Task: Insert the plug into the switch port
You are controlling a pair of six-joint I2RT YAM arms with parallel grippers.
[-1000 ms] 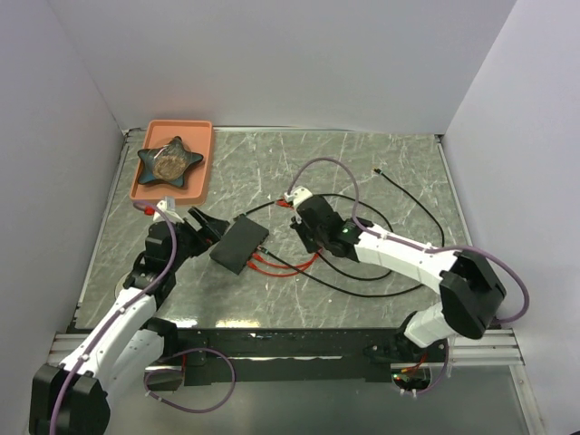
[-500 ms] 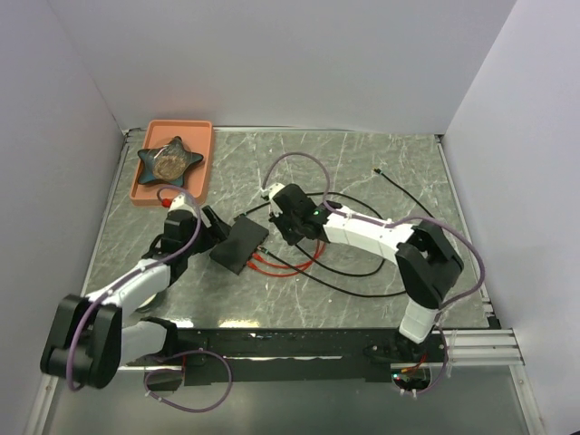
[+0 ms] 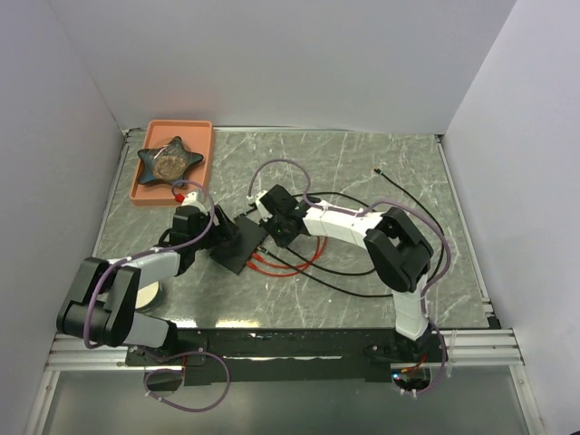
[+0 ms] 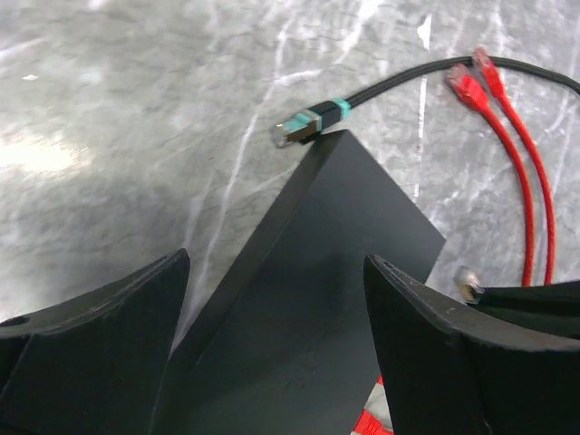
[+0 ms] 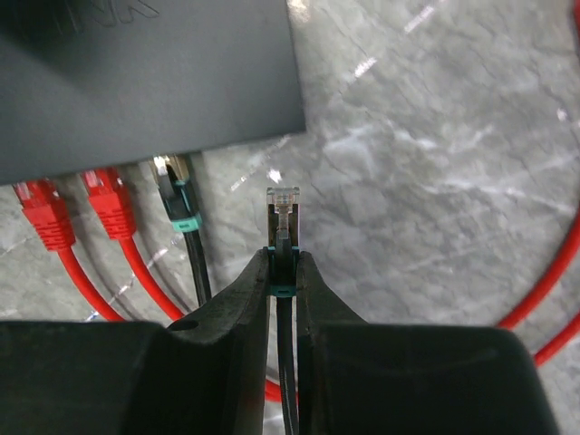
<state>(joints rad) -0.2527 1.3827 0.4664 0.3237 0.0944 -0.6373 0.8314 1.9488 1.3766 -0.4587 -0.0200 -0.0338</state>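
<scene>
Right wrist view: the right gripper [image 5: 283,265] is clenched on the plug [image 5: 282,204] just behind its clear tip, which points at the edge of the switch [image 5: 136,72] just inside the corner. The left gripper [image 4: 276,263] straddles the switch, jaws apart, not gripping. Step in hand: alignment. Next, the plug probably needs shifting sideways to a free port, then pushing straight in.

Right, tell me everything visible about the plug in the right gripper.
The plug has a clear plastic tip, a teal boot and a thin black cable running back between the fingers. The right gripper pinches it at the boot. Its tip points at the switch near the corner, short of the edge and not inserted.
</scene>
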